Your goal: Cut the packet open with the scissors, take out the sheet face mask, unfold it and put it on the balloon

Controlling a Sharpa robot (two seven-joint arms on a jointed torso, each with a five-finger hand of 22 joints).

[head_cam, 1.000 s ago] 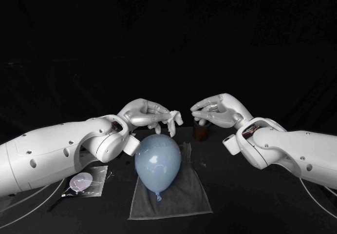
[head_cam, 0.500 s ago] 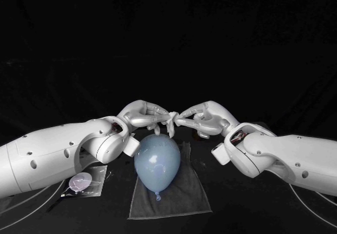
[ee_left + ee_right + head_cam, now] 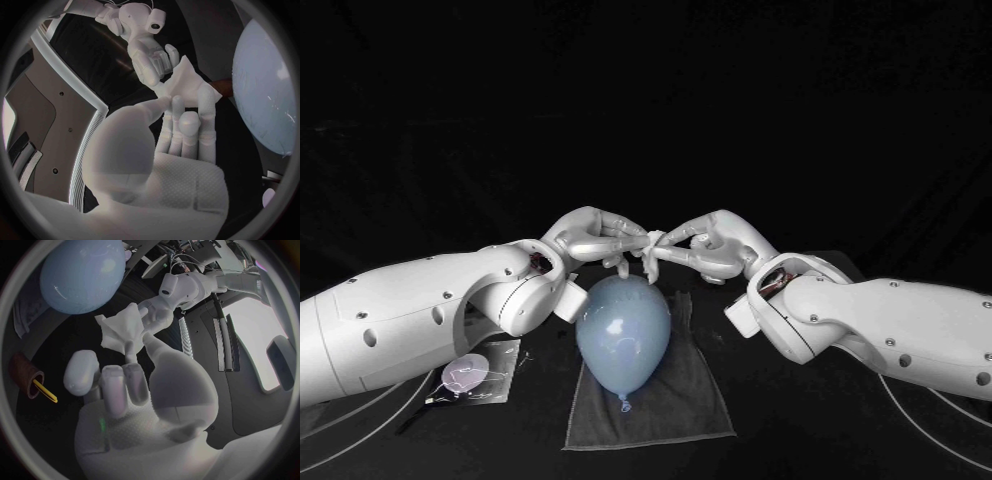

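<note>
A folded white sheet face mask (image 3: 646,256) hangs above the far end of the pale blue balloon (image 3: 623,335). My left hand (image 3: 596,238) pinches the mask from the left. My right hand (image 3: 711,246) meets it fingertip to fingertip and pinches the same piece from the right. In the left wrist view the mask (image 3: 187,82) sits at the tips of my left hand (image 3: 184,125), with the right hand (image 3: 149,55) closing on its edge beside the balloon (image 3: 265,90). In the right wrist view the mask (image 3: 122,330) lies between my right hand (image 3: 119,382) and the left hand (image 3: 164,305).
The balloon lies on a grey towel (image 3: 668,405) at the table's middle. An opened clear packet (image 3: 480,372) lies at the near left. A brown holder (image 3: 715,276) stands behind my right hand; in the right wrist view the holder (image 3: 25,376) has a yellow piece (image 3: 45,391) sticking out.
My right hand has moved left from a gap away to my left hand and taken hold of the mask. The right arm has swung in closer to the balloon. The left hand has stayed put.
</note>
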